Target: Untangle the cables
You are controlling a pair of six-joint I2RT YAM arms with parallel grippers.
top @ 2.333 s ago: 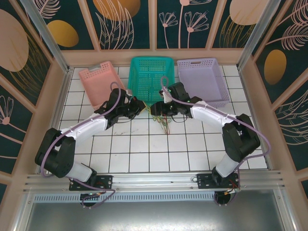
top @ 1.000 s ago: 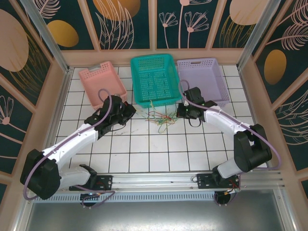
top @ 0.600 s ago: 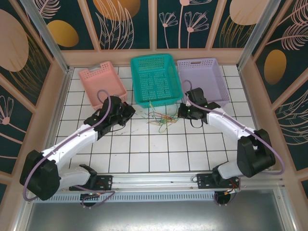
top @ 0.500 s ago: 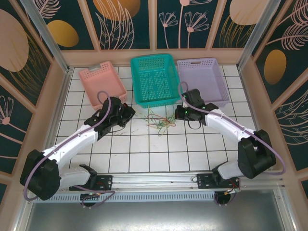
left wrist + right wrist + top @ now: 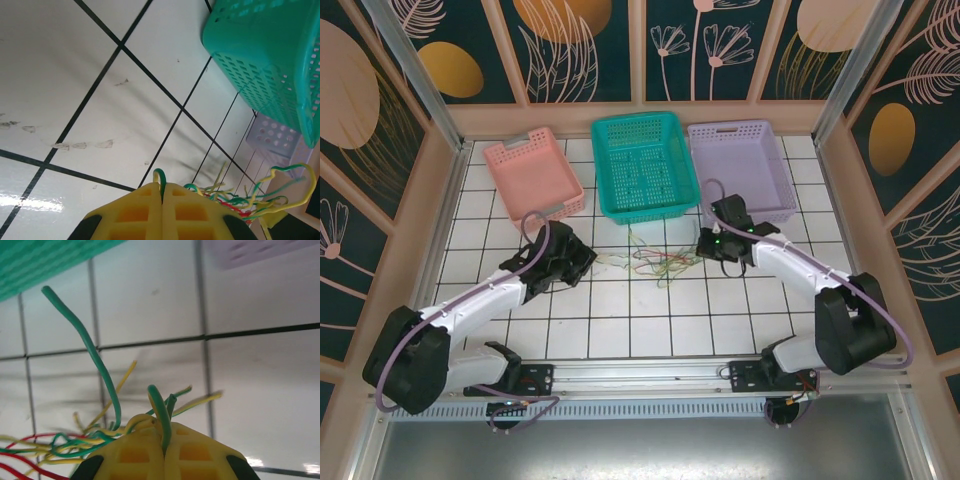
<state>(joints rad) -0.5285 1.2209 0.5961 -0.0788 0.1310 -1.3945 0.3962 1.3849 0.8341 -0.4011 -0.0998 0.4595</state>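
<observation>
- The left gripper [image 5: 161,192] is seen closed, its yellow fingers pressed together on a green cable [image 5: 159,176] that loops out from between the tips.
- The right gripper [image 5: 164,436] is likewise closed, with a green wire loop [image 5: 159,402] pinched in the seam between its fingers.
- The cables [image 5: 655,262] are found on the white tiled table [image 5: 620,320], between the two grippers and just in front of the teal basket [image 5: 648,208].
- From the left gripper the bundle lies to the right, and from the right gripper to the left. Both ends are held, so neither arm is judged nearer.
- The long axis of the bundle is laid across the table from one gripper to the other, roughly parallel to the front of the baskets.
- Loose ends are splayed outward. In the right wrist view a green tail [image 5: 82,337] is pointed toward the teal basket, and red strands [image 5: 20,452] are led off to the left.
- The tangle is judged not yet undone, and a pull apart along that axis seems to be called for.
</observation>
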